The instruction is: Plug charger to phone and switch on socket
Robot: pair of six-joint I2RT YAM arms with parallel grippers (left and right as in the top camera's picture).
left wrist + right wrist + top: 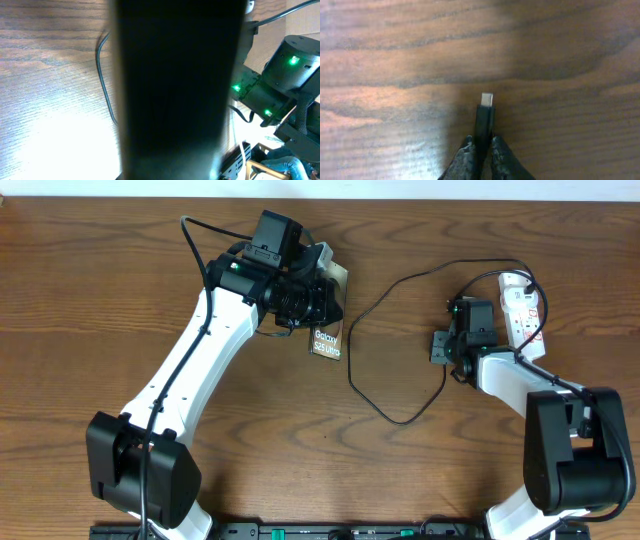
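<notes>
My left gripper [328, 302] at the back centre is shut on the phone [327, 342], a dark slab with white "Galaxy S25 Ultra" lettering, held off the table. In the left wrist view the phone [175, 90] is a dark block that fills the middle and hides the fingers. My right gripper [482, 142] is shut on the charger's small black plug [485, 115], whose metal tip points away just above the wood. The charger cable [385, 410] loops between the arms and runs back to the white socket strip [522, 315] at the right. My right gripper [441, 346] is apart from the phone.
The socket's thin black cord [540, 345] curls beside the right arm. The black cable [103, 80] and the right arm [290, 75] with green lights show in the left wrist view. The brown wooden table [120, 270] lies under everything.
</notes>
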